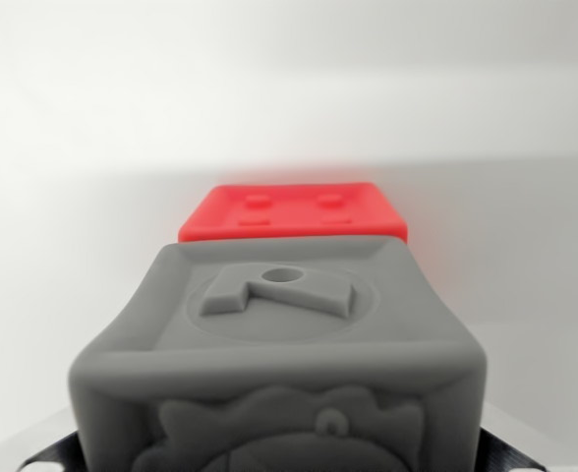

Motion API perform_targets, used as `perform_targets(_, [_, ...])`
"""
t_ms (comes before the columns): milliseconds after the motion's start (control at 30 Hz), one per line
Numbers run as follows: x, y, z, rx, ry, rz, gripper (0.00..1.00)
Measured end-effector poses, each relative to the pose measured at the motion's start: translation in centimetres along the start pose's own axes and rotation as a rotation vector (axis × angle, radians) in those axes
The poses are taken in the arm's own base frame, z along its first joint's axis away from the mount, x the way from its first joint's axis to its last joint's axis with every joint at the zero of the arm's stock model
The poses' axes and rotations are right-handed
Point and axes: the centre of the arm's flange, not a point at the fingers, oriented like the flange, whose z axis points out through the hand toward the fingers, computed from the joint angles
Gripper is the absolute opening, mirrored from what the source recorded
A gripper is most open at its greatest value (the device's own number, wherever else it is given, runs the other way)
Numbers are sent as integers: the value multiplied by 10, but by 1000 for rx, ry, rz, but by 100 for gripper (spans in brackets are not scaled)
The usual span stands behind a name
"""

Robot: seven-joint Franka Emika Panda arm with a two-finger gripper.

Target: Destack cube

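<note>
A grey cube (279,344) with a raised pattern and a small hole on its top face fills the lower half of the wrist view. Black finger parts (48,457) show at both of its lower sides, so my gripper (279,460) is shut on the grey cube. Behind it a red cube (294,212) with small square studs on top stands on the white surface. Only the red cube's top and a thin strip of its front show. I cannot tell whether the two cubes touch.
A plain white surface (73,226) and a white backdrop (289,59) surround the cubes. Nothing else is in view.
</note>
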Motion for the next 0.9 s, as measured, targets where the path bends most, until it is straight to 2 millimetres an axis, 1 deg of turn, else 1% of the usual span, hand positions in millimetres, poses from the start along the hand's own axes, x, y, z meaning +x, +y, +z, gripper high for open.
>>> perform_targets(367, [1, 0, -17, 4, 1, 1, 0])
perform_targets(900, [1, 0, -58, 9, 2, 1, 0])
